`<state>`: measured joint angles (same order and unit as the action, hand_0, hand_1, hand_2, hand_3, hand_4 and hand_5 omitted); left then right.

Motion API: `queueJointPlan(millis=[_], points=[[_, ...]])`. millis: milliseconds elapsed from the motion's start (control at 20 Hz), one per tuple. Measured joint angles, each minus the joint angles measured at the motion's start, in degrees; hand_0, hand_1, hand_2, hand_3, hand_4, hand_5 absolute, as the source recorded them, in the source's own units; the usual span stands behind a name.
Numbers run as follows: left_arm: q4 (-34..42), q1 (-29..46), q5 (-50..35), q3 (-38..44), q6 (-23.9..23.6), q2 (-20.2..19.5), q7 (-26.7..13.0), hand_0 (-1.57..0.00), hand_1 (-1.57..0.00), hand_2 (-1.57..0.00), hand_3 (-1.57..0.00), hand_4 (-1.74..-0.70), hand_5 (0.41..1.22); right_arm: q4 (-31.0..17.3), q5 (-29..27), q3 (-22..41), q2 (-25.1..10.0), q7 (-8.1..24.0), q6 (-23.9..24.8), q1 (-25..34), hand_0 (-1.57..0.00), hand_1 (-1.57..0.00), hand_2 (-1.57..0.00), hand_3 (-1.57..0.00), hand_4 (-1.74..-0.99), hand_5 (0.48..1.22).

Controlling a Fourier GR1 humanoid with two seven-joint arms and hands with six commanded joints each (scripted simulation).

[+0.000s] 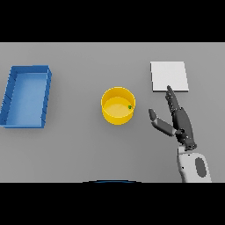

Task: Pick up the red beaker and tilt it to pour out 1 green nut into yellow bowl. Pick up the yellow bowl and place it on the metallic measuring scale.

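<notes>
A yellow bowl [117,106] stands upright at the middle of the grey table, with a small green nut [129,107] inside it by its right wall. To the right of the bowl and apart from it, my right hand [180,121] is open, fingers straight and pointing away from me, thumb spread toward the bowl. Just beyond its fingertips lies the flat pale metallic scale [169,76] at the back right. No red beaker shows in the head view. My left hand is out of view.
A blue rectangular bin [27,95] sits at the left side of the table, well away from the bowl.
</notes>
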<state>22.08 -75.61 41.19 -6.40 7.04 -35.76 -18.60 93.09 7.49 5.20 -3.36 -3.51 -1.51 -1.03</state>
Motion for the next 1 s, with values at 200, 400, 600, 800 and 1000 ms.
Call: queueJointPlan(millis=[200, 400, 600, 800, 1000], points=[[2.14, 8.88, -6.46, 4.4, -3.05, 1.49, -5.75, -1.57, -1.57, -1.57, -1.42, -1.74, 1.221, -0.73, 0.74, 0.08, -0.61, -1.06, -0.06, 0.1, 0.0, 0.0, 0.0, 0.0, -1.307, 0.677], [8.99, 18.91, -12.28, 7.8, -6.0, 2.02, -8.83, -1.57, -1.57, -1.57, -1.51, -1.74, 1.221, -1.49, 1.54, 0.19, -0.95, -1.52, 0.19, 0.49, 0.0, 0.0, 0.0, 0.0, -1.304, 0.7], [19.6, 28.0, -14.51, 7.82, -7.58, 1.8, -12.27, -1.57, -1.57, -1.57, -1.41, -1.74, 1.221, -1.07, 1.23, 0.12, -1.77, -2.55, -0.6, 0.19, 0.0, 0.0, 0.0, 0.0, -1.309, 0.72], [29.58, 34.65, -16.33, 7.46, -8.31, 2.58, -15.97, -1.57, -1.57, -1.57, -1.33, -1.74, 1.19, -1.01, 2.19, 0.56, -1.37, -0.84, 0.1, 0.61, 0.0, 0.0, 0.0, 0.0, -1.332, 0.723], [33.43, 38.38, -16.46, 8.08, -8.51, 3.81, -16.24, -1.57, -1.57, -1.57, -1.44, -1.59, 0.962, -0.97, 2.41, 0.58, -1.36, -1.9, 0.29, -0.5, 0.0, 0.0, 0.0, 0.0, -1.326, 0.728]])
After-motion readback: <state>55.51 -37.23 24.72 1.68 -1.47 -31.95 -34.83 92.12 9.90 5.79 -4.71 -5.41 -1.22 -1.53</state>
